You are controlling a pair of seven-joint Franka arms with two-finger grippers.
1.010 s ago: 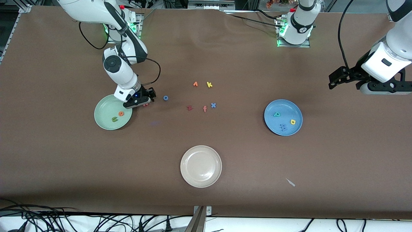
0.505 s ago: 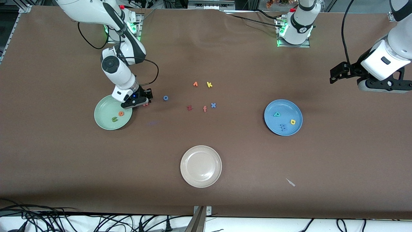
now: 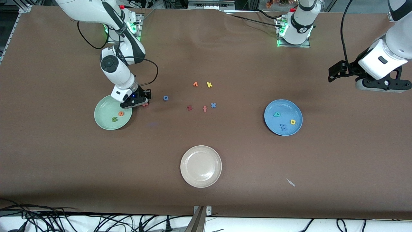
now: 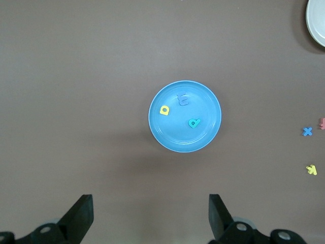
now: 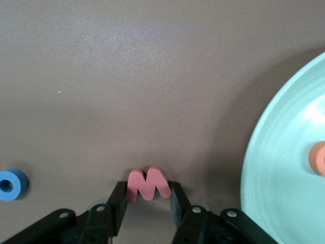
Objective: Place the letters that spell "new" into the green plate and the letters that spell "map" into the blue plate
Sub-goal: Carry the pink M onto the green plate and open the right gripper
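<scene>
The pink-red w [image 5: 147, 184] lies on the table beside the green plate [image 3: 104, 111], and my right gripper [image 5: 147, 190] is down on it, shut against both its sides. In the front view the w [image 3: 145, 104] peeks out under that gripper [image 3: 144, 103]. Inside the green plate [image 5: 284, 168] lie the orange e [image 3: 121, 113] and olive n [image 3: 114, 119]. The blue plate [image 4: 177, 137] holds the teal p [image 4: 194, 122], yellow a [image 4: 164, 110] and blue m [image 4: 183, 99]. My left gripper [image 4: 151, 213] hangs open and empty over bare table by the blue plate [image 3: 283, 108].
A blue o [image 3: 165, 98] lies close to the right gripper. Mid-table are an orange letter [image 3: 195, 84], yellow k [image 3: 209, 84], dark red z [image 3: 189, 108], salmon f [image 3: 204, 109] and blue x [image 3: 213, 105]. A cream plate [image 3: 201, 166] sits nearer the camera.
The right gripper's fingers have closed in onto the pink w. The left arm has shifted slightly upward at its end of the table.
</scene>
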